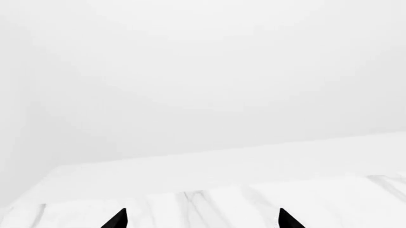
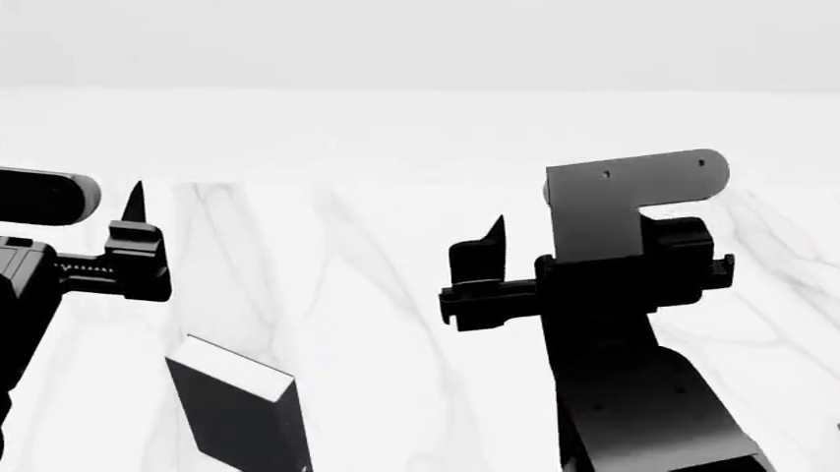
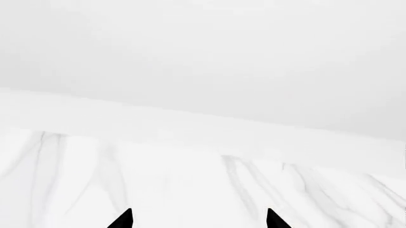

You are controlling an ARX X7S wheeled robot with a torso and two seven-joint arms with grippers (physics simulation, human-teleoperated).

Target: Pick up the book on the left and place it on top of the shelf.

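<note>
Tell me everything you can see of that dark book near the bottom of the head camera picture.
The book has a black cover and a white page edge along its top. It looks thin, rectangular and hard, and it stands on the white marble counter, turned at an angle, cut off by the picture's lower edge. Nothing grips it: the left pincer is above it, apart from it.

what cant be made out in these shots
- Shelf: in no view.
- Book: head view only; its lower part is cut by the bottom edge.
- Left gripper and right gripper: only fingertips show in the wrist views, nothing between them.
- Left gripper in the head view: partly cut off by the left edge.
</note>
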